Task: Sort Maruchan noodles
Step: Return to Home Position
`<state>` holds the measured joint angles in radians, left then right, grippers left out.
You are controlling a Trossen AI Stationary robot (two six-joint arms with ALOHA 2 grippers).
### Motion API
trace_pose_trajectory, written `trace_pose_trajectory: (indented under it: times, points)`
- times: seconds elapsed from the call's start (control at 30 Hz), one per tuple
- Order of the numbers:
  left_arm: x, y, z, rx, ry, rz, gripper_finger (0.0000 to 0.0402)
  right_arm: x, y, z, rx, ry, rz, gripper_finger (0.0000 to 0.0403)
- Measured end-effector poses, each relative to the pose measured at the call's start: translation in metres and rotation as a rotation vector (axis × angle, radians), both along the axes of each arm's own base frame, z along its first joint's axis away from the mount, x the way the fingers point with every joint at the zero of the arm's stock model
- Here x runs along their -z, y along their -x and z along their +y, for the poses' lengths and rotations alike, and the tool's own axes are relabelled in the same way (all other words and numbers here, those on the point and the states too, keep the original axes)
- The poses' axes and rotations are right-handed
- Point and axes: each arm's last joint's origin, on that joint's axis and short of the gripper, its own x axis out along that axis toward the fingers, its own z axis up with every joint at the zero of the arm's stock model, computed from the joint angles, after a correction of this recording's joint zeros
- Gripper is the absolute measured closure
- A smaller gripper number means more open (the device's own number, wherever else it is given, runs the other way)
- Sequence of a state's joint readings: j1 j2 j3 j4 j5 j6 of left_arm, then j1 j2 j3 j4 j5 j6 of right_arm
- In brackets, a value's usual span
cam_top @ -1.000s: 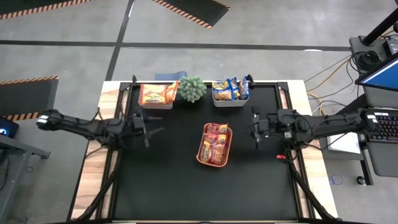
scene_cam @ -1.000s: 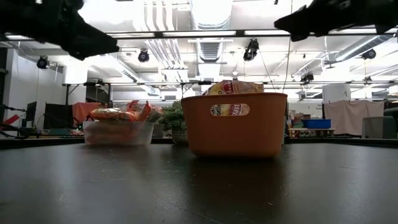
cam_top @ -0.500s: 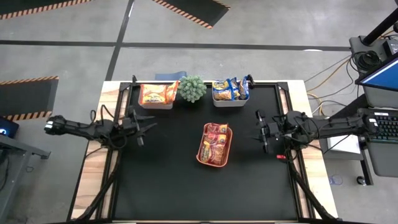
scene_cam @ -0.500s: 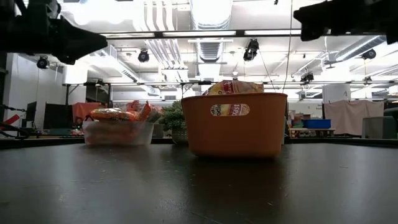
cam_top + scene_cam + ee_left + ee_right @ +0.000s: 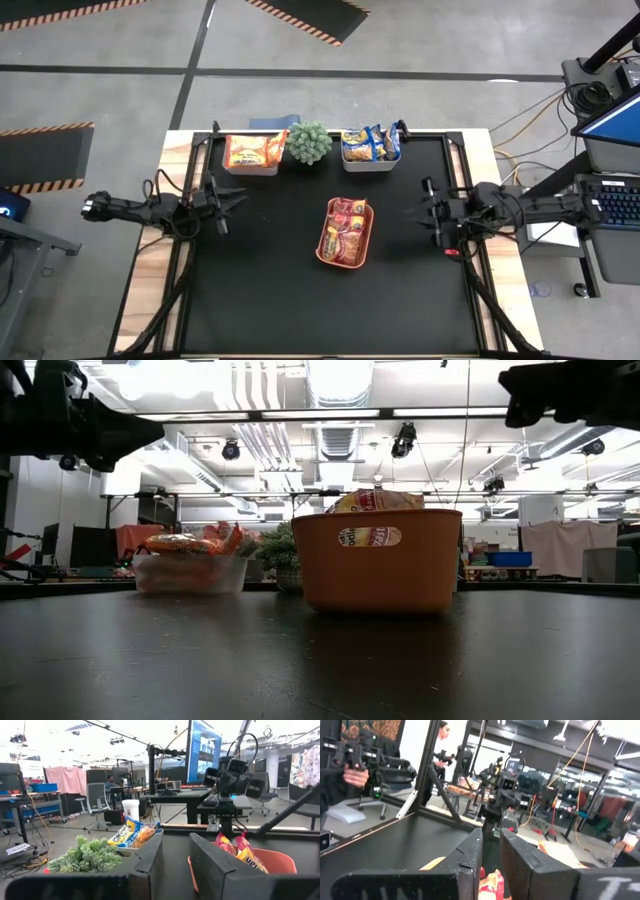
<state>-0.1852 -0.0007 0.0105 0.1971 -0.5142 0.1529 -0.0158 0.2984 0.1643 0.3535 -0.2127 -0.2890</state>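
Note:
An orange tray [image 5: 346, 232] at the table's middle holds dark red noodle packets [image 5: 345, 222], whose tops show over its rim in the low view [image 5: 378, 500]. A clear bin [image 5: 252, 153] at the far left holds orange packets. A second bin [image 5: 370, 148] at the far right holds yellow-and-blue packets [image 5: 132, 832]. My left gripper [image 5: 228, 200] hovers left of the tray, open and empty, as its wrist view [image 5: 176, 840] shows. My right gripper [image 5: 422, 212] hovers right of the tray, its fingers a little apart and empty [image 5: 491, 835].
A small green plant [image 5: 309, 142] stands between the two bins at the far edge. The black mat [image 5: 300, 300] in front of the tray is bare. A person stands beyond the table in the right wrist view [image 5: 350, 770].
Both arms have drawn back from the tray. My left gripper has gone toward the table's left edge and my right gripper toward the right edge. The packets, tray and bins have stayed put.

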Motion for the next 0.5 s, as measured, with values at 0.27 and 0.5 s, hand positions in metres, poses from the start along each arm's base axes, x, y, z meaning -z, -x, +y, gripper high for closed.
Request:
trace_pose_trajectory:
  times: [0.27,0.5]
  points:
    - [0.000,0.000,0.000,0.003,0.016,-0.001,0.0325,0.010,0.010,0.000,0.014,0.044,-0.061,0.0344]
    - [0.000,0.000,0.000,0.007,0.031,-0.006,0.0325,0.025,0.016,-0.002,0.031,0.044,-0.088,0.0344]
